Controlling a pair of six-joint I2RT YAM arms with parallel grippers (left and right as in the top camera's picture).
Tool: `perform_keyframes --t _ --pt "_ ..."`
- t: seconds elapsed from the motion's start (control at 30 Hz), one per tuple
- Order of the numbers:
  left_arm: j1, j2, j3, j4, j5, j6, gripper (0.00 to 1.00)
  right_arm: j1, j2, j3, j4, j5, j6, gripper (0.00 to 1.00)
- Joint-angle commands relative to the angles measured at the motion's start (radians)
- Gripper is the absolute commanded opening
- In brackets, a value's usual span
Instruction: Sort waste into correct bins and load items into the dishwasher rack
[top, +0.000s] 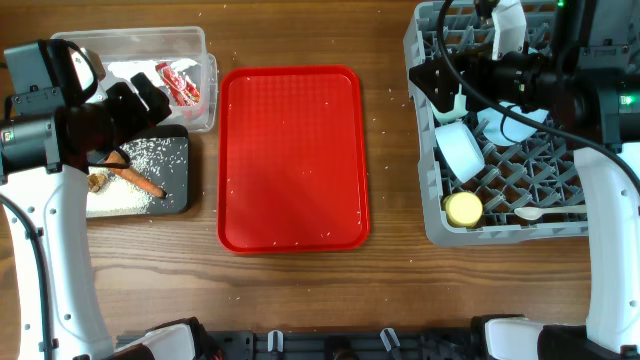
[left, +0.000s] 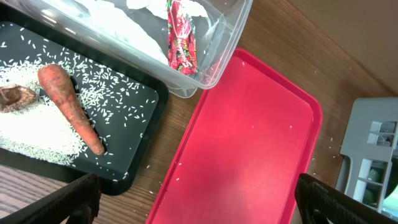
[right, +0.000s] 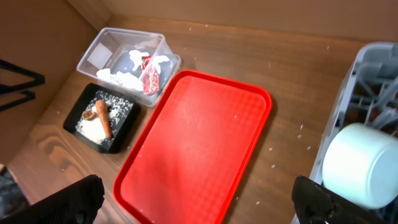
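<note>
The grey dishwasher rack (top: 500, 215) at the right holds a pale bowl (top: 461, 150), another pale dish (top: 512, 122) and the yellow cup (top: 463, 208). My right gripper (top: 440, 82) hovers open over the rack's left part, nothing between its fingers (right: 62, 202); the bowl (right: 360, 163) shows beside it. In the clear tub (top: 195, 45) lie white tissue (left: 124, 28) and the red wrapper (left: 180, 40). The black tray (top: 178, 150) holds the carrot (left: 71, 109), a brown lump (left: 15, 96) and rice (left: 37, 140). My left gripper (top: 145, 100) stands open and empty above both bins.
A flat red tray (top: 292, 160) lies in the middle of the wooden table, with a few rice grains on it. More grains are scattered on the wood around it. A small white utensil (top: 528, 212) lies in the rack's front row.
</note>
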Motion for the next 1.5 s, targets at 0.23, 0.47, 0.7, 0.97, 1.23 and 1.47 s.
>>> perform_keyframes --t 0.23,0.47,0.7,0.97,1.23,1.47 --pt "0.005 0.002 0.010 0.002 -0.002 -0.003 1.00 0.101 0.014 -0.008 -0.084 0.060 0.032 1.00" --pt "0.005 0.002 0.010 0.002 -0.002 -0.002 1.00 0.125 0.014 -0.008 -0.103 0.060 0.058 1.00" --pt "0.005 0.002 0.010 -0.005 -0.002 -0.002 1.00 0.134 0.014 -0.009 -0.116 0.060 0.065 1.00" --pt "0.005 0.002 0.010 -0.005 -0.002 -0.010 1.00 0.133 -0.009 -0.008 -0.162 0.139 0.070 1.00" --pt "0.005 0.002 0.010 -0.005 -0.002 -0.010 1.00 0.132 -0.009 -0.008 -0.182 0.171 0.546 1.00" --pt "0.005 0.002 0.010 -0.005 -0.002 -0.010 1.00 0.132 -0.009 -0.008 -0.252 0.430 0.312 1.00"
